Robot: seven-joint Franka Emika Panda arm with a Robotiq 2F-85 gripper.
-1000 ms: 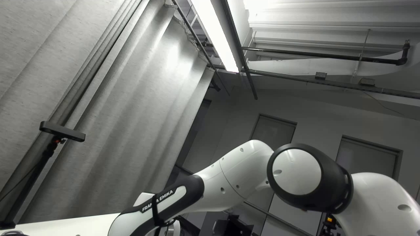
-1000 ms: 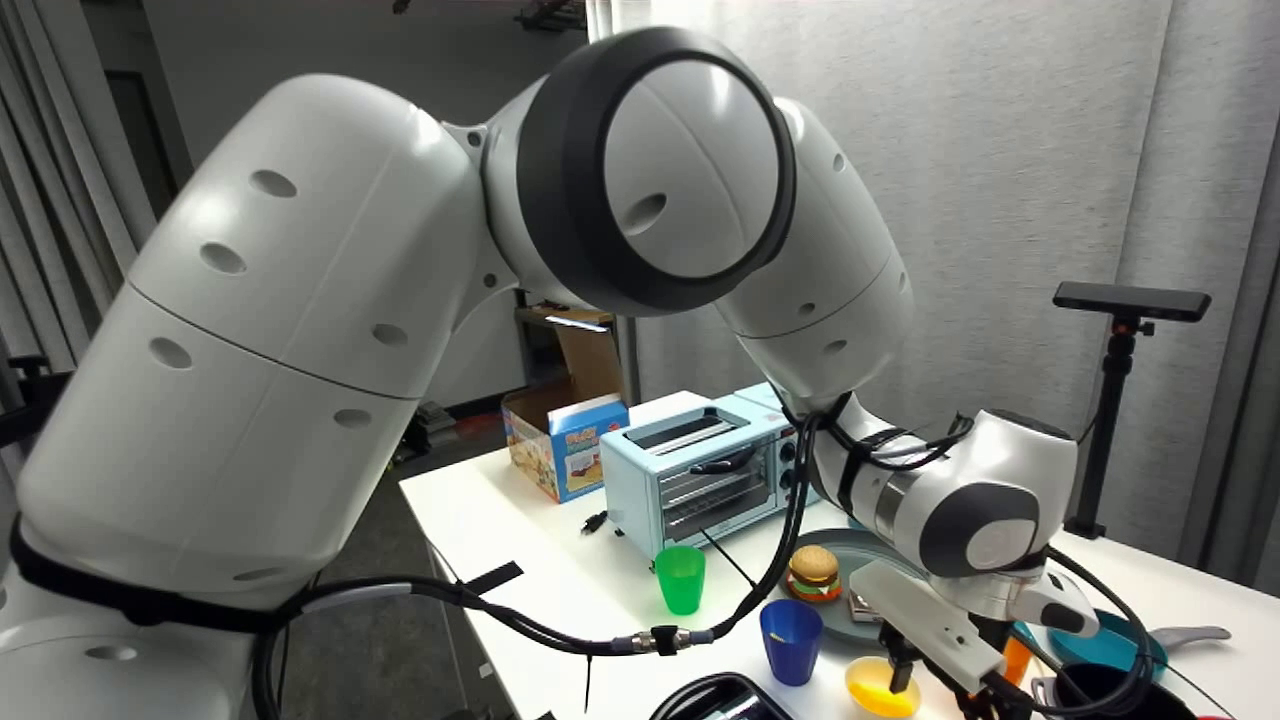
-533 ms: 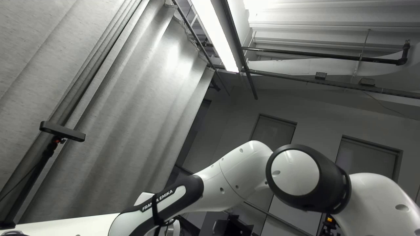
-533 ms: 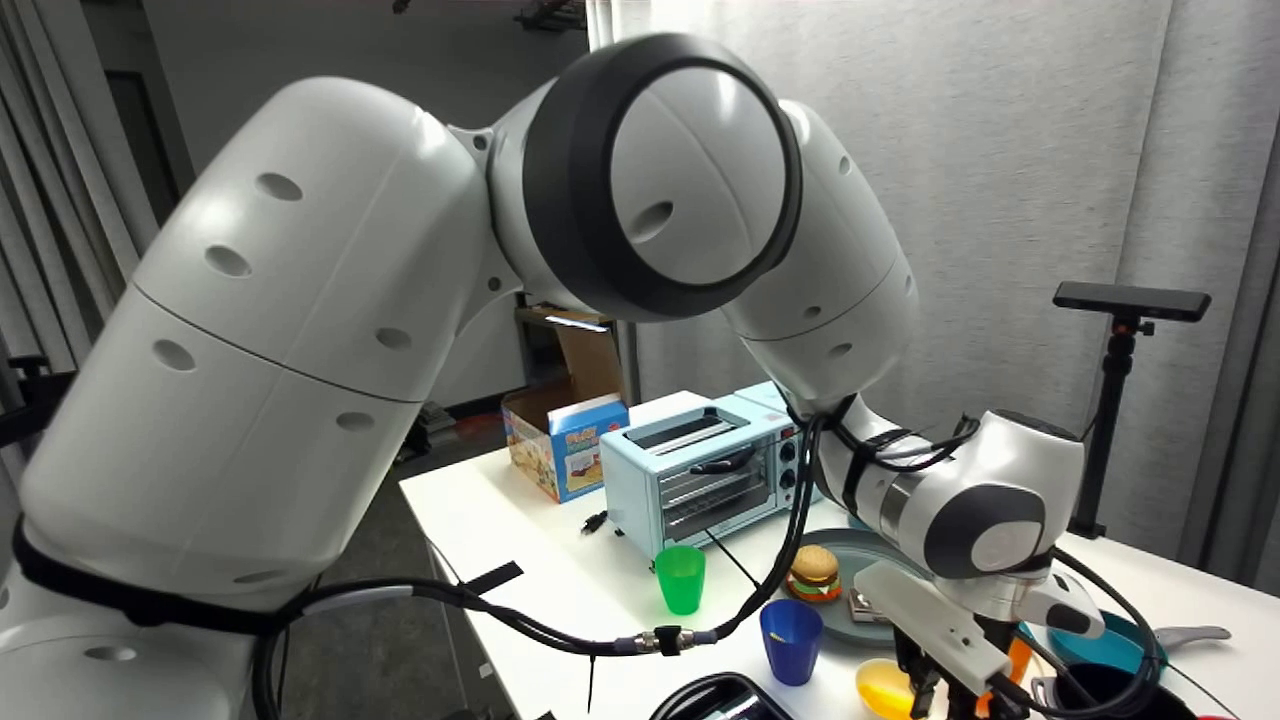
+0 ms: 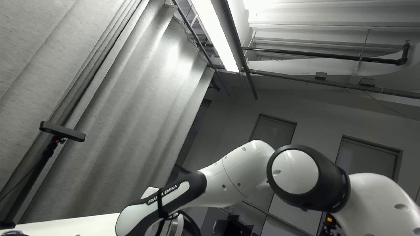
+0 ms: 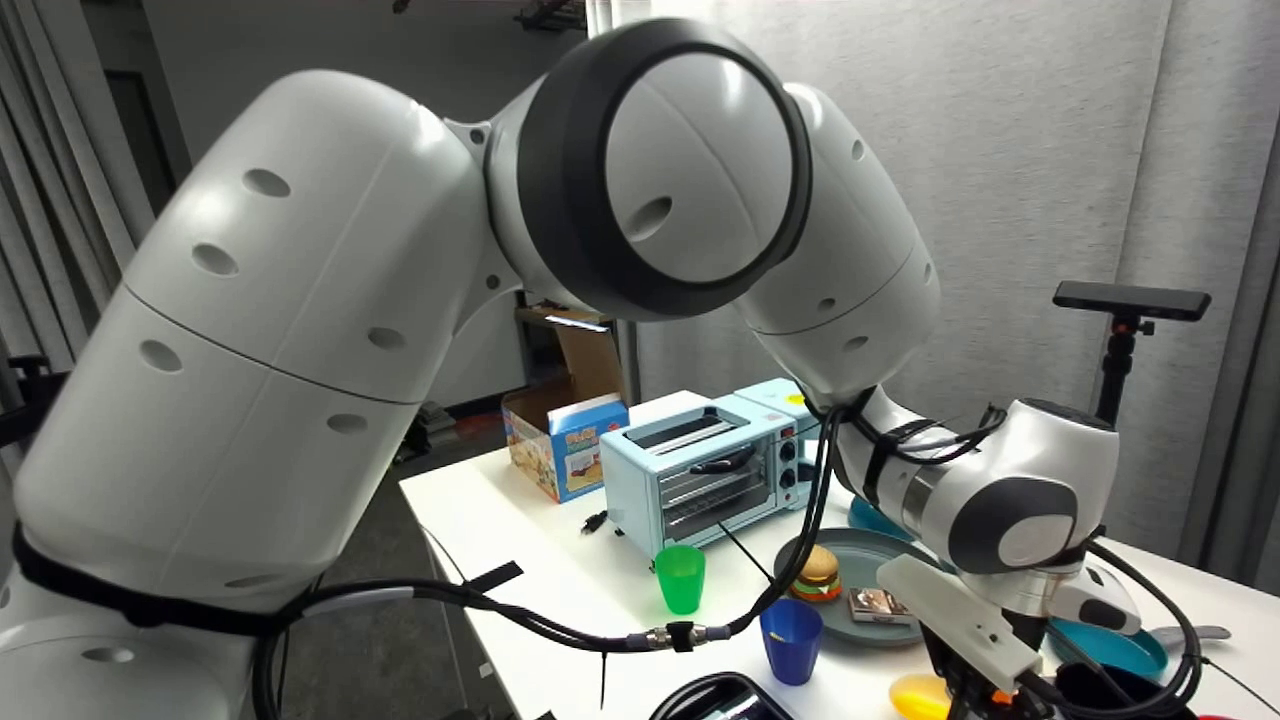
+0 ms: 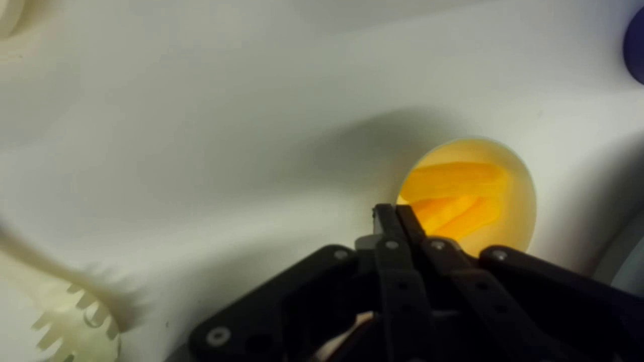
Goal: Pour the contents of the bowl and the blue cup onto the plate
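The pale bowl [image 7: 520, 211] holds yellow-orange pieces. Its near rim runs between the fingertips of my gripper [image 7: 395, 207], which is shut on that rim with the bowl to the right. In an exterior view the bowl [image 6: 918, 696] looks tilted at the bottom edge, partly cut off beside the dark fingers; whether it is off the table I cannot tell. The blue cup [image 6: 792, 650] stands upright to the left of the bowl, and an edge of it [image 7: 636, 48] shows at the wrist view's right. Behind them lies the grey plate [image 6: 850, 625] with a toy burger and a small box on it.
A green cup [image 6: 681, 580] stands before the light-blue toaster oven [image 6: 700, 470]. On the right are a teal pan [image 6: 1110, 645] and a black pot [image 6: 1105, 685]. A black container [image 6: 725, 700] sits at the front. A pale notched utensil [image 7: 80, 322] lies lower left.
The jaws have come together on the bowl's rim. In an exterior view the bowl has tipped and shifted right together with the arm's wrist. The blue cup and the plate stay where they were.
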